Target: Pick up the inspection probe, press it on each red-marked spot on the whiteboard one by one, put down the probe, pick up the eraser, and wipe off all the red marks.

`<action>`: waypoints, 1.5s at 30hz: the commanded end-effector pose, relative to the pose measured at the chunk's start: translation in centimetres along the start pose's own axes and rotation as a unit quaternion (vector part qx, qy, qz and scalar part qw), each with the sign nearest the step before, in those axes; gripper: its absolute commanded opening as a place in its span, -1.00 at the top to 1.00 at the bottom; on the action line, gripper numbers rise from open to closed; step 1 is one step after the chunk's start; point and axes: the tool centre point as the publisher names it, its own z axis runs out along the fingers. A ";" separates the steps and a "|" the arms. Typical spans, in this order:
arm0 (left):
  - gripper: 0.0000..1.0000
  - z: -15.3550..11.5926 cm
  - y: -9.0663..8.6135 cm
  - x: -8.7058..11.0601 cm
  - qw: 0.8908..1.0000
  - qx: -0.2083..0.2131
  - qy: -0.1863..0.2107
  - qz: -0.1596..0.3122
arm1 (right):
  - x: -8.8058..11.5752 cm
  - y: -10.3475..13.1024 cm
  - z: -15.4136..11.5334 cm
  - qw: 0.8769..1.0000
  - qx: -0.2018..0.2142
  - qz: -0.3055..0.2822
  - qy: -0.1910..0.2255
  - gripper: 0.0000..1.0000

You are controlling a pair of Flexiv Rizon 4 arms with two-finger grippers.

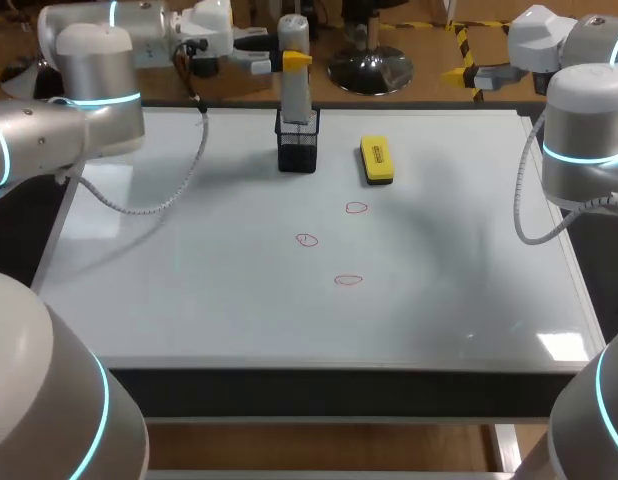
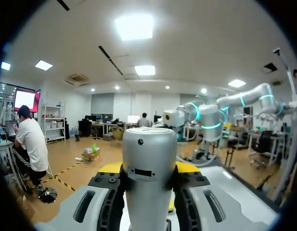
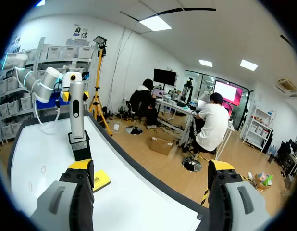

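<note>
A big whiteboard (image 1: 189, 300) covers the table, and it is white and flat. Nearest to me on the board is one small red ring (image 1: 348, 281). A little farther and to the left is a second red ring (image 1: 306, 240). A third red ring (image 1: 356, 208) sits past that one, more to the right. All three red marks are drawn as thin loops and they are apart from each other.

Farther back lies the yellow eraser (image 1: 376, 160), flat on the board, just past the third ring. Beside it, to its left, stands a black mesh holder (image 1: 297, 150). The probe (image 1: 295, 95), a silver stick, is held upright, lifted nearly out of that holder. Its foot is at the holder's rim.

The left arm comes in from the left along the far edge. The left gripper (image 1: 291, 60) is at the top part of the probe. In the left wrist view its two fingers press on the silver stick, one on each side, so it is clamped on the probe.

The right gripper (image 3: 151, 168) hangs at the far right side of the board. Its fingers are spread wide with nothing between them. It is well apart from the eraser and the probe.
</note>
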 end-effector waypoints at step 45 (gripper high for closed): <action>1.00 -17.6 3.0 -0.9 1.000 -0.017 -0.009 0.014 | -0.1 0.0 0.0 1.000 0.000 0.000 0.001 -1.00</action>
